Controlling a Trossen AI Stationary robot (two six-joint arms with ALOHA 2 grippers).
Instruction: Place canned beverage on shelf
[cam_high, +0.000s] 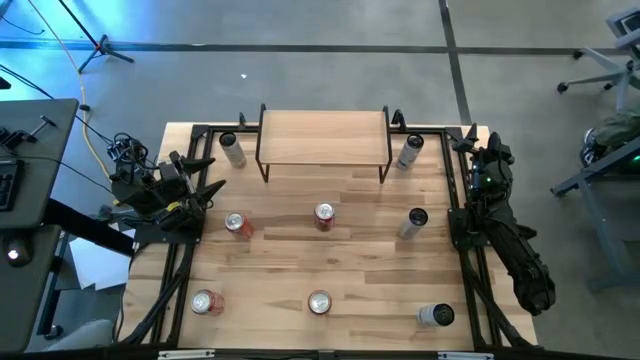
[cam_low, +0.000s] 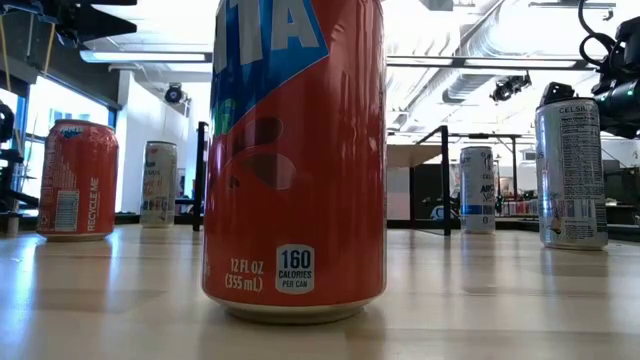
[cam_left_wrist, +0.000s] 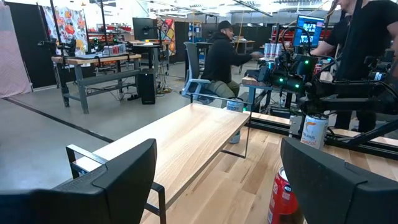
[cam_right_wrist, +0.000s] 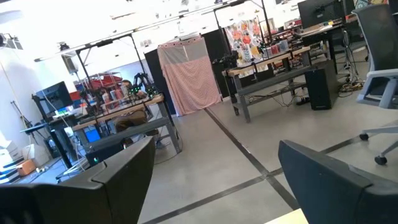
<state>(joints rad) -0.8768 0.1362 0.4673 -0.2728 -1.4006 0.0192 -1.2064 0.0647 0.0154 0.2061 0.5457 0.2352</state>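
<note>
- a grey workshop floor is surrounding the wooden desk (cam_high: 330, 270), with a seated person (cam_left_wrist: 224, 59) showing beyond it.
- the shelf (cam_high: 323, 137) is standing at the desk's far edge, its top board bare.
- eight cans are standing around the desk; the red can (cam_high: 324, 216) is sitting mid-desk, between both arms.
- the left pincer (cam_high: 205, 188) is resting at the left rail, fingers parted, holding nothing, near another red can (cam_high: 237, 224).
- the right pincer (cam_high: 470, 142) is waiting at the right rail, parted and empty, well apart from the middle can.
</note>
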